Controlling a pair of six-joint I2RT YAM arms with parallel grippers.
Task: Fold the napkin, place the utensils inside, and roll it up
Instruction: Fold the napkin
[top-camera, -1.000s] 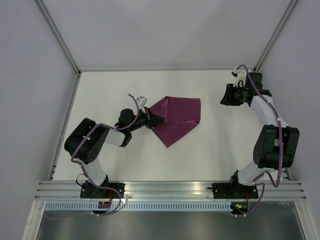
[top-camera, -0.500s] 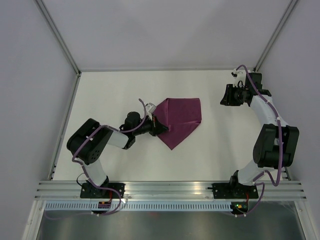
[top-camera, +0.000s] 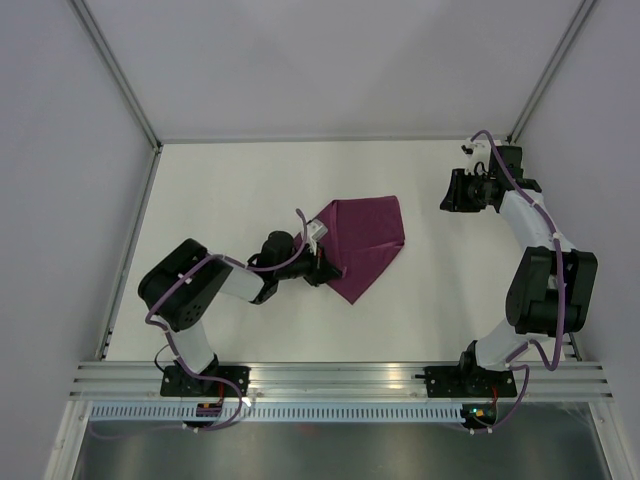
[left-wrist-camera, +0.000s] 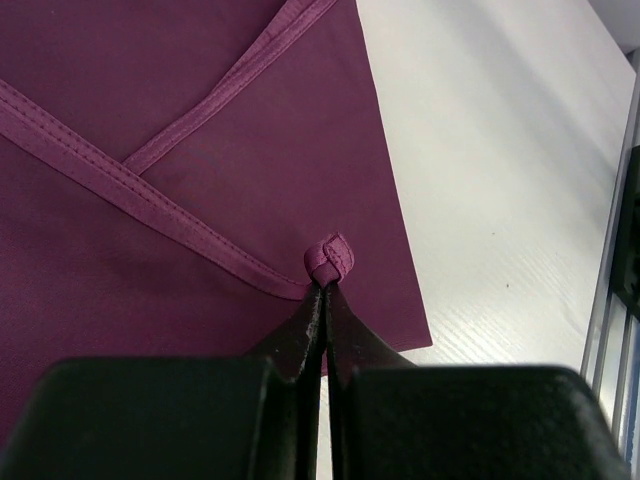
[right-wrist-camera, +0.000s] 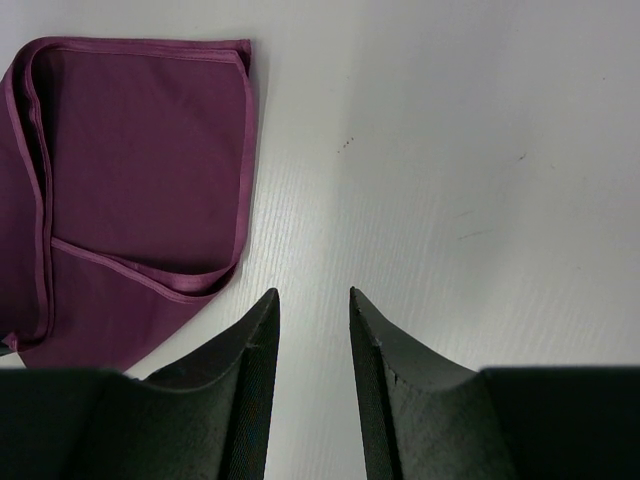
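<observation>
The plum-purple napkin (top-camera: 365, 240) lies partly folded on the white table, its layers and hems plain in the left wrist view (left-wrist-camera: 200, 150) and the right wrist view (right-wrist-camera: 140, 170). My left gripper (top-camera: 328, 270) is shut on a bunched corner of the napkin (left-wrist-camera: 329, 262), held over the lower layers near the cloth's near tip. My right gripper (top-camera: 446, 192) hovers open at the far right, well apart from the cloth, with only bare table between its fingers (right-wrist-camera: 260, 330). The utensils are out of view.
The white table (top-camera: 220, 190) is bounded by grey walls and a metal rail (top-camera: 340, 378) along the near edge. A dark rail edge (left-wrist-camera: 628, 250) shows at the right of the left wrist view.
My left gripper has dragged the pinched napkin corner to the right and nearer, over the cloth, narrowing the napkin's left side. The right arm has stayed still.
</observation>
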